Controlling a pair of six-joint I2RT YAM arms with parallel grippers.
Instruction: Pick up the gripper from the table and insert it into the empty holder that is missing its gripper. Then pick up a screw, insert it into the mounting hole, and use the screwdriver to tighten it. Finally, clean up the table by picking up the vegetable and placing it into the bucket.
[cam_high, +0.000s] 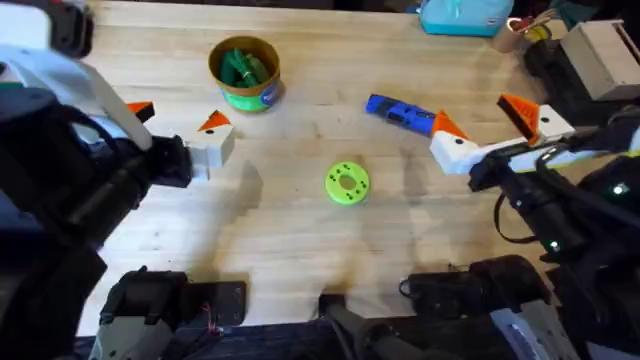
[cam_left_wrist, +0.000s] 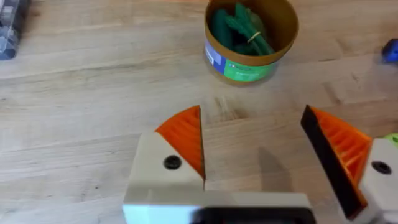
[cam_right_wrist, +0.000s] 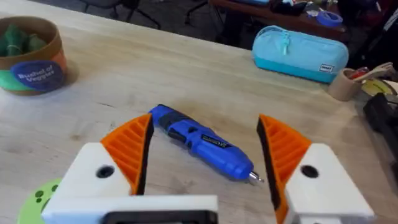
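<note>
The mustard-yellow bucket (cam_high: 244, 72) stands at the back left of the table, with green vegetable sticks (cam_high: 240, 66) lying inside it. My left gripper (cam_high: 178, 118) hangs open just in front of the bucket (cam_left_wrist: 250, 40), nothing between its fingers (cam_left_wrist: 183, 134); the vegetable (cam_left_wrist: 239, 28) shows inside the cup. A blue screwdriver (cam_high: 400, 112) lies right of centre. My right gripper (cam_high: 487, 120) is open by its tip end, and the screwdriver (cam_right_wrist: 199, 142) lies on the wood ahead of and between the orange pads (cam_right_wrist: 127, 149). The loose gripper, holder and screw are out of view.
A flat lime-green ring (cam_high: 347, 183) lies mid-table. A light-blue pouch (cam_high: 465, 15) and a small cup of pens (cam_right_wrist: 348, 84) stand at the back right edge, with a grey box (cam_high: 600, 55) beyond them. Bare wood stretches between ring and bucket.
</note>
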